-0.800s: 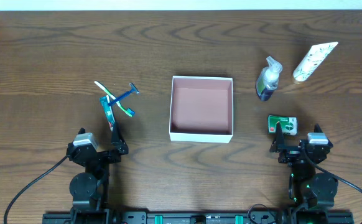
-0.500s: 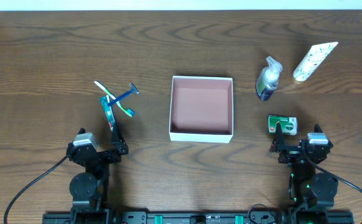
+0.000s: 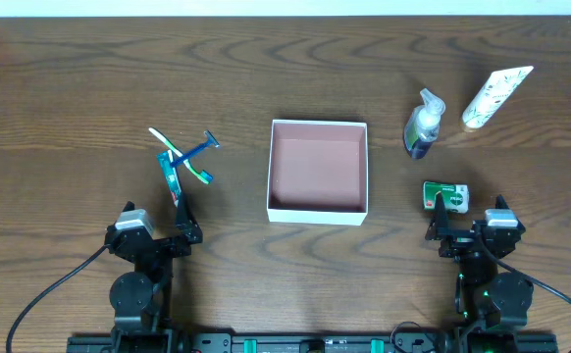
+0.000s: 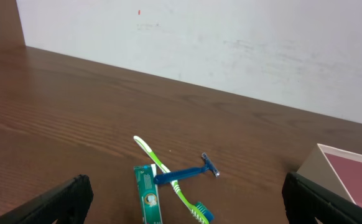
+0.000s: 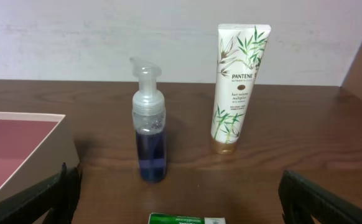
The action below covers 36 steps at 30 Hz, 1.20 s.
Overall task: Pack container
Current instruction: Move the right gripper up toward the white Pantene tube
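Presently left gripper (image 3: 185, 233) and right gripper (image 3: 441, 230) stand open, empty; box (image 3: 317, 169) lies forward between them, green packet (image 3: 446, 195) just ahead of the right, long axis crosswise.

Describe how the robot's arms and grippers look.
The left arm and right arm are black, each with a pale grey block near the wrist and a black cable looping from its base. The left gripper and right gripper are black too.

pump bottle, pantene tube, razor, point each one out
pump bottle (image 5: 150, 152), right wrist view, on its blue lower body
pantene tube (image 5: 234, 87), right wrist view, on the printed middle
razor (image 4: 180, 176), left wrist view, on its blue handle
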Tool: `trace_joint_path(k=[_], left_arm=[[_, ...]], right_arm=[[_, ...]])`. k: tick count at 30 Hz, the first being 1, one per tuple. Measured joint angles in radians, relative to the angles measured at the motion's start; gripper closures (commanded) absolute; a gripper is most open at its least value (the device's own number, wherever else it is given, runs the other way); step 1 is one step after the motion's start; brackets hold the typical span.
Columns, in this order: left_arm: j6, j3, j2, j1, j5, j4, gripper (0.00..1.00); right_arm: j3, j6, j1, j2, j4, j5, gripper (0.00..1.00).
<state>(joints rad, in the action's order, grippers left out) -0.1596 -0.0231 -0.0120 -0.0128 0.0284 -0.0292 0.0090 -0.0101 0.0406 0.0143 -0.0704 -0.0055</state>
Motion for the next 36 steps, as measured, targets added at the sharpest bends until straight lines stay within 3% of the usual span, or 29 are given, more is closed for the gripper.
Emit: trace_joint_path(k=[25, 30, 36], left_arm=[[0.0, 0.0, 0.0, 0.0, 0.0, 0.0, 0.02], [0.0, 0.0, 0.0, 0.0, 0.0, 0.0, 0.02], [0.0, 0.0, 0.0, 0.0, 0.0, -0.001, 0.02]], right_arm=[[0.021, -0.069, 0.0, 0.01, 0.082, -0.101, 0.01], [0.24, -0.056, 0.0, 0.175, -0.005, -0.116, 0.01], [0.661, -0.029, 0.0, 0.575, -0.214, -0.159, 0.01]])
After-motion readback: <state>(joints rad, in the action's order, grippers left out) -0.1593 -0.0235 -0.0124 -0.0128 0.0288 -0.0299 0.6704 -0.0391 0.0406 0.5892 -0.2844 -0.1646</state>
